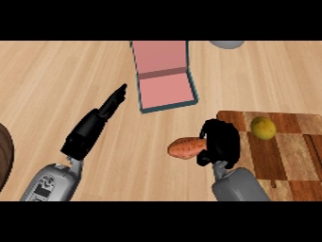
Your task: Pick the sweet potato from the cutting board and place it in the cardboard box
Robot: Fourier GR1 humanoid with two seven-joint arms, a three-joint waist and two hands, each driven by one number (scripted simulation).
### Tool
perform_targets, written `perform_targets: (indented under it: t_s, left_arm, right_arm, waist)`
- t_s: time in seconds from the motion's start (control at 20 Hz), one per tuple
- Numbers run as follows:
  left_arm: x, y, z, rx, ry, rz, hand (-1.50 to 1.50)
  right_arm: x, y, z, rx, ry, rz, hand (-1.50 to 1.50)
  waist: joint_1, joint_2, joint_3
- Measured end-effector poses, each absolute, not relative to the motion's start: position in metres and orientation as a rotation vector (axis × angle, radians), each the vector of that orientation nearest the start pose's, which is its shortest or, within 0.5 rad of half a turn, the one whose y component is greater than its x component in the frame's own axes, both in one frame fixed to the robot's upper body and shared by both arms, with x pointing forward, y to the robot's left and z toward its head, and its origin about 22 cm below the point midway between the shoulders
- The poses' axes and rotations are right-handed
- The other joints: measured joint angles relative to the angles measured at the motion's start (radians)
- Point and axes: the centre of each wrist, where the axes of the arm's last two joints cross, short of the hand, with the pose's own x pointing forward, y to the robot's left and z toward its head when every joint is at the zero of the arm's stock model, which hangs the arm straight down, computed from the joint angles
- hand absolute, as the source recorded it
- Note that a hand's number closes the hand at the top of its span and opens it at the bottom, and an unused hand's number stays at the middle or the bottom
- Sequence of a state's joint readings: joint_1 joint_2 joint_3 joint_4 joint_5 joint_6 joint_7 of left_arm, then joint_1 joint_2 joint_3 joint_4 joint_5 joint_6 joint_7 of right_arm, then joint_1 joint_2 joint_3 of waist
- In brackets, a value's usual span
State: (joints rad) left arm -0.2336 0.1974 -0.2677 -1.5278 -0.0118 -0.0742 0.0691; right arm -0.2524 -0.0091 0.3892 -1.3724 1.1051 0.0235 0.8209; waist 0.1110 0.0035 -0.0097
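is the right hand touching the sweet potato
Touching. In the head view the right hand is curled round one end of the sweet potato, black fingers overlapping it with no gap, left of the cutting board.

Orange-brown sweet potato (185, 148), lying crosswise, clasped at its right end by curled fingers of the right hand (219, 142), just left of the cutting board (296, 156) edge. Checkered brown wooden cutting board flat on the table. Cardboard box (163, 78) open, pink inside, teal-walled, up-left of the potato, apart from it.
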Motion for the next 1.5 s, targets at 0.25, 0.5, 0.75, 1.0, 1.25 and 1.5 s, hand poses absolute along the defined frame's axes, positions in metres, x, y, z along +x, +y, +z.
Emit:
perform_targets:
  t_s: [0.25,0.5,0.75,1.0,1.25,1.5]
  left_arm:
    - [0.287,0.181,0.045,-0.122,-1.614,-0.538,0.0]
    - [0.29,0.193,0.043,-0.083,-1.604,-0.492,0.0]
    - [0.289,0.198,0.041,-0.059,-1.602,-0.468,0.0]
    - [0.29,0.204,0.039,-0.039,-1.6,-0.453,0.0]
    - [0.291,0.201,0.04,-0.042,-1.594,-0.447,0.0]
    - [0.284,0.206,0.039,-0.046,-1.59,-0.45,0.0]
  right_arm:
    - [0.261,-0.049,0.022,-0.865,-1.256,1.321,1.5]
    - [0.247,-0.014,0.032,-0.864,-1.506,1.461,1.5]
    - [0.235,0.006,0.07,-0.83,-1.676,1.453,1.5]
    - [0.201,0.009,0.118,-0.75,-1.813,1.404,1.5]
    - [0.181,0.0,0.165,-0.725,-1.921,1.252,1.5]
    - [0.182,-0.009,0.196,-0.723,-1.932,1.122,1.5]
  waist:
    - [0.0,0.006,0.007]
    - [-0.054,0.001,0.009]
    - [-0.086,-0.003,0.009]
    - [-0.105,-0.006,0.009]
    - [-0.109,-0.007,0.009]
    - [-0.106,-0.007,0.009]
